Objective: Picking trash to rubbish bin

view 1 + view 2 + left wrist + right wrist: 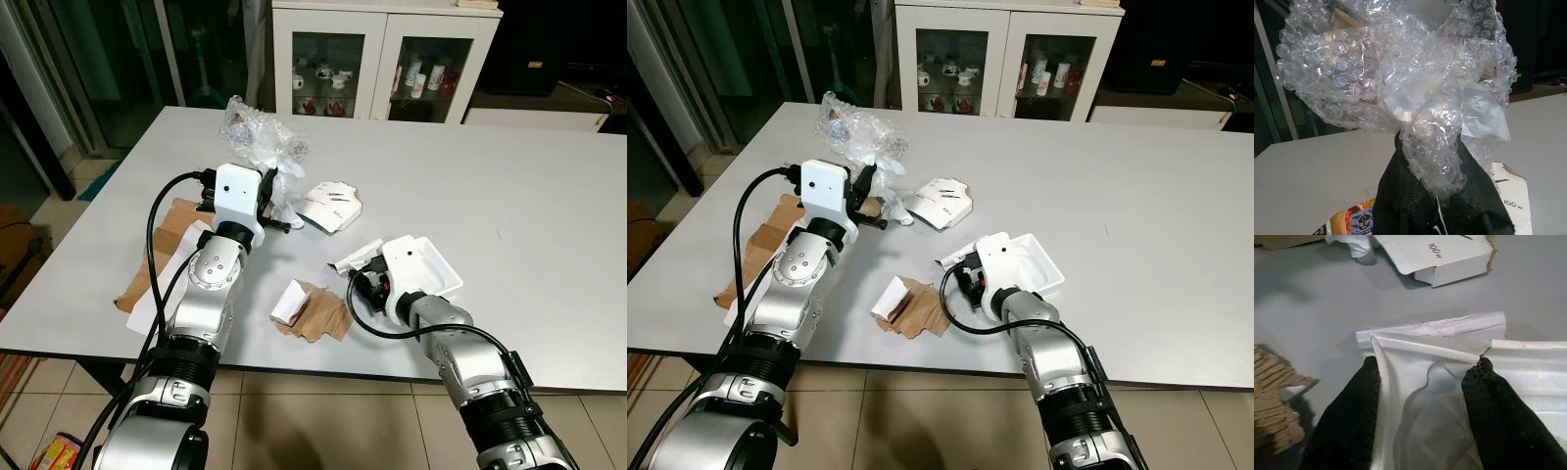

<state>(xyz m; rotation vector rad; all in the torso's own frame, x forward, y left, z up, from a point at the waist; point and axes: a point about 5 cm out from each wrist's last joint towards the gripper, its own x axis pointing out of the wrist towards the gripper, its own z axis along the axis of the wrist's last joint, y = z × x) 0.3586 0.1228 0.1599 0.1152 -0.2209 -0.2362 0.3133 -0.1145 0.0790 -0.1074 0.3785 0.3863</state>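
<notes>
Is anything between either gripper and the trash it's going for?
Nothing visible. The left gripper is already shut on the bubble wrap, held above the table. The right gripper's fingers straddle the white plastic tray, touching it. No rubbish bin is in view.

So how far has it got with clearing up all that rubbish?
Nothing looks binned yet. In hand: the left hand grips a bundle of bubble wrap, and the right hand has its fingers either side of a white plastic tray on the table. Still lying there: a flattened white carton, crumpled brown cardboard and brown paper.
</notes>
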